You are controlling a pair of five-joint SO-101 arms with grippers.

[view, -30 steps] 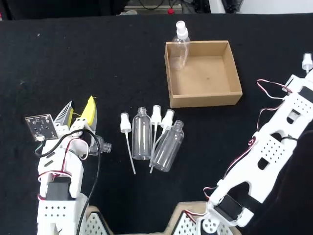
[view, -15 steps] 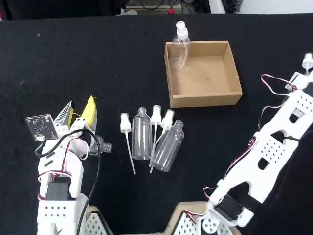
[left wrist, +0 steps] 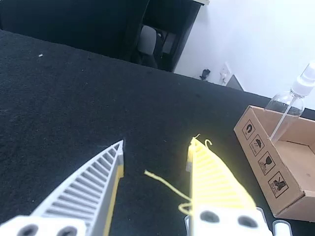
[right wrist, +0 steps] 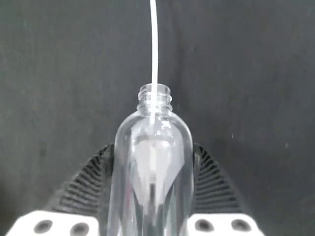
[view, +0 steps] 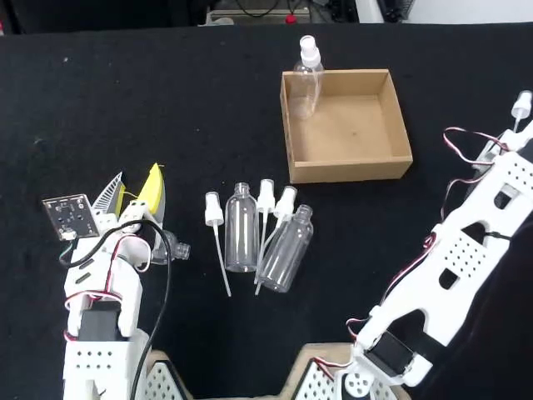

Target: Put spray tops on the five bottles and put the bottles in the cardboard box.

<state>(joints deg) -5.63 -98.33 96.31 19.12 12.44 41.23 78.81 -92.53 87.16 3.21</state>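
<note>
Your right gripper (right wrist: 153, 152) is clamping a clear bottle (right wrist: 152, 196) out past the cardboard box (view: 350, 169), neck pointing away from the wrist. The tube (right wrist: 154, 49) of a spray top (view: 522, 104) is running along that axis into the neck. Your left gripper (left wrist: 156, 143) is gaping, well apart. Since a second ago, the right gripper is moving inward.

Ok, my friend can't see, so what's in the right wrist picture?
A clear plastic bottle sits clamped in the black ribbed right gripper. A thin white tube goes into its open neck, over the black table.
</note>
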